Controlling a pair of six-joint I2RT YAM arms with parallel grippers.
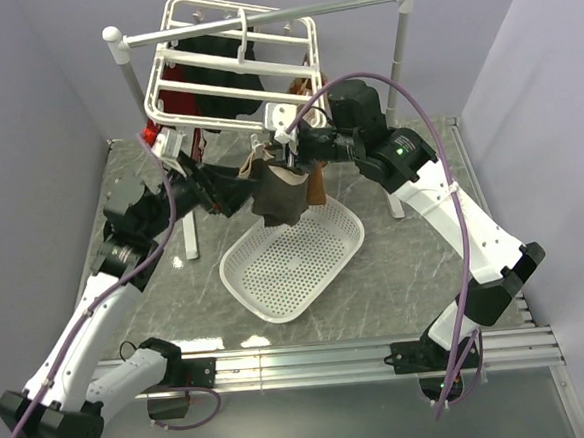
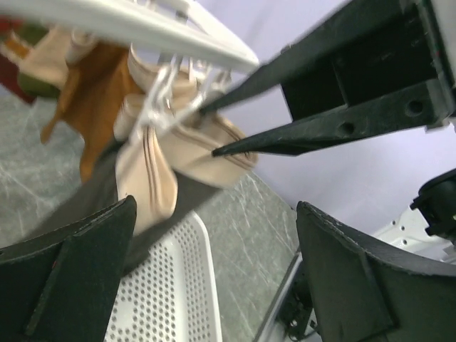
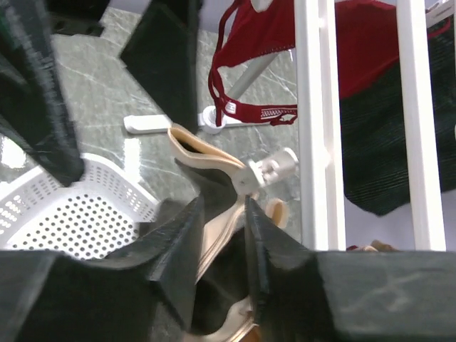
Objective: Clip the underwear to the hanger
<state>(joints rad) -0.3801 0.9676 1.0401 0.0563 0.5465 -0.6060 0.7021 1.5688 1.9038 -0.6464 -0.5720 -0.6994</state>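
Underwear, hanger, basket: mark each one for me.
underwear [image 1: 279, 200], top external view, dark hanging fabric.
hanger [image 3: 313, 107], right wrist view, white crossbar.
basket [image 1: 290, 267], top external view, bare perforated floor.

White perforated basket [image 1: 295, 267] on grey marbled table [image 1: 406, 266], red garment [image 3: 363, 50] beyond.

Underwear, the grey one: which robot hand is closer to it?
Right. The right gripper pinches the underwear at its pale waistband, beside a clip. The left gripper is open just to its left in the top view, the fabric ahead of its spread fingers.
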